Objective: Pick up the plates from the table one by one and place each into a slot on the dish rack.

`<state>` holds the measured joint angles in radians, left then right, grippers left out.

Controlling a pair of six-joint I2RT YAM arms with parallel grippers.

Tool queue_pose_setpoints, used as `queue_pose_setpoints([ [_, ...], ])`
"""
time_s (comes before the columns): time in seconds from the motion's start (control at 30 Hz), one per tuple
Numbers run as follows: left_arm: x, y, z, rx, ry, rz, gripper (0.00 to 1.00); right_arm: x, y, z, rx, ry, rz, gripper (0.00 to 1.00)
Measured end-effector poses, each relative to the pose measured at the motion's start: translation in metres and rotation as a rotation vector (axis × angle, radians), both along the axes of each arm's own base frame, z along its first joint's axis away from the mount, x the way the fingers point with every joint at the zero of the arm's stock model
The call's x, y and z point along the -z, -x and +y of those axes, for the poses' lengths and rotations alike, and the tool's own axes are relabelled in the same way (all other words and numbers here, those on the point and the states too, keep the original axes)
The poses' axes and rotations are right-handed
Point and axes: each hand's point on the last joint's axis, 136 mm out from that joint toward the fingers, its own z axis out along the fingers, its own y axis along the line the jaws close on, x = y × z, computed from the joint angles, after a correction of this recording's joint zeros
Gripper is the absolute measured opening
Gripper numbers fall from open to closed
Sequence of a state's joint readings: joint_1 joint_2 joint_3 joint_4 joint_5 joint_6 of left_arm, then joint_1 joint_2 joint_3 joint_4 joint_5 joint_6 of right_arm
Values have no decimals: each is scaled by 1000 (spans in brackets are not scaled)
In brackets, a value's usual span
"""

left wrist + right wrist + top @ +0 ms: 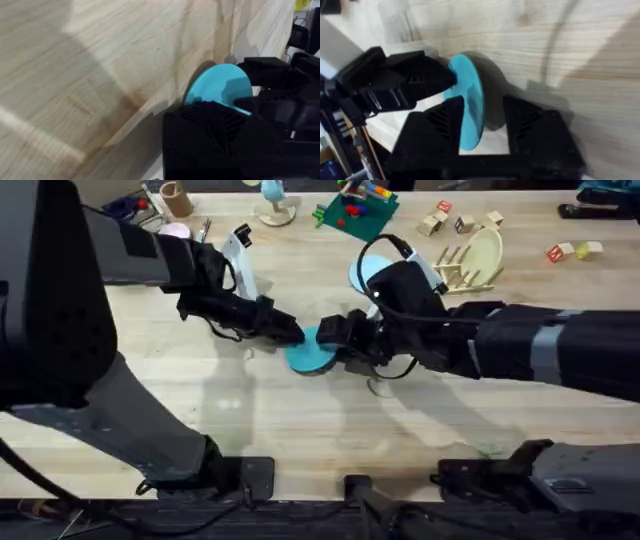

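My two end effectors meet at the teal-blue plate (pixel 310 358) near the middle of the worktop (pixel 300 430). Right end effector (pixel 482 112) — fingers apart, straddling the plate's rim, the plate tilted on edge between them. Left end effector (pixel 290 333) — touching the plate's opposite edge; its fingers are shut. The paler plate (pixel 368 272) lies beside the dish rack (pixel 458 268), which holds a cream plate (pixel 487 252).

Both hands cover the edges of the teal plate (pixel 312 358) from either side. The right arm hides much of the paler plate (pixel 366 272). Far bench (pixel 300 410) clutter is too small to tell.
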<state>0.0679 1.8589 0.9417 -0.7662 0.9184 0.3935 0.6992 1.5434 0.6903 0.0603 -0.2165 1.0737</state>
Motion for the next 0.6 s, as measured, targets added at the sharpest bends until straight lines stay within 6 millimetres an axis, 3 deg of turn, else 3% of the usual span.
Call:
queue_pose_setpoints([
  [0.07,0,0,0,0,0,0,41,2,1,1,5,0,8,363],
  [0.13,0,0,0,0,3,0,41,3,3,5,4,-13,20,110],
  [0.17,0,0,0,-1,2,-2,41,-1,2,7,3,-29,13,63],
  [0.6,-2,-1,3,-12,6,7,41,-12,-6,12,13,-65,-28,30],
])
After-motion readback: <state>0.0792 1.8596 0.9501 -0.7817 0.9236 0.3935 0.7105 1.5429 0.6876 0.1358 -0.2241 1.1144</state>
